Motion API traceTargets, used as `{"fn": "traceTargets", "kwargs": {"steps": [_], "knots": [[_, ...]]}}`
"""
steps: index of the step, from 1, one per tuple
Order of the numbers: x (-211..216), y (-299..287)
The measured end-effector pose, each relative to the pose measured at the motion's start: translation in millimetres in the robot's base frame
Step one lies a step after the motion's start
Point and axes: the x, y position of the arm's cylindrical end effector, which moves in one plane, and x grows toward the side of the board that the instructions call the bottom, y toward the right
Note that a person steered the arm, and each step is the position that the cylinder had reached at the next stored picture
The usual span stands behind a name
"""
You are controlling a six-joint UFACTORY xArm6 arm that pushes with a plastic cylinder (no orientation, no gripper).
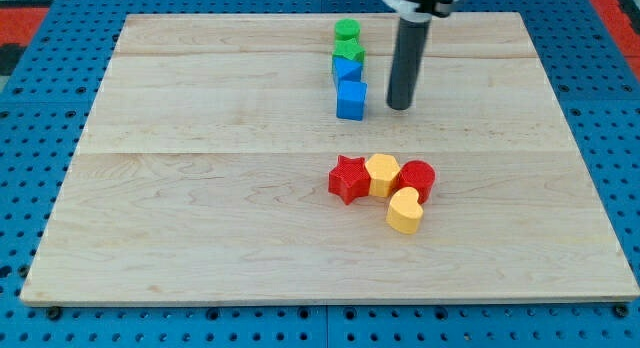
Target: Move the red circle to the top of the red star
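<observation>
The red circle (417,179) sits right of centre on the wooden board. A yellow hexagon (381,174) lies between it and the red star (348,178), all three touching in a row. A yellow heart (404,211) lies just below the red circle. My tip (399,107) stands above this group, toward the view's top, just right of the blue cube (351,100) and apart from the red circle.
A column of blocks runs from the top middle: a green circle (346,31), a green star (349,54), a blue block (346,71), then the blue cube. The board's edge (330,298) borders blue pegboard.
</observation>
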Motion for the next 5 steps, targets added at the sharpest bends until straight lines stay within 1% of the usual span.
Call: {"fn": "traceTargets", "kwargs": {"steps": [1, 2, 3, 4, 5], "knots": [[-3, -23], [-9, -29], [-3, 14], [1, 38], [19, 72]]}}
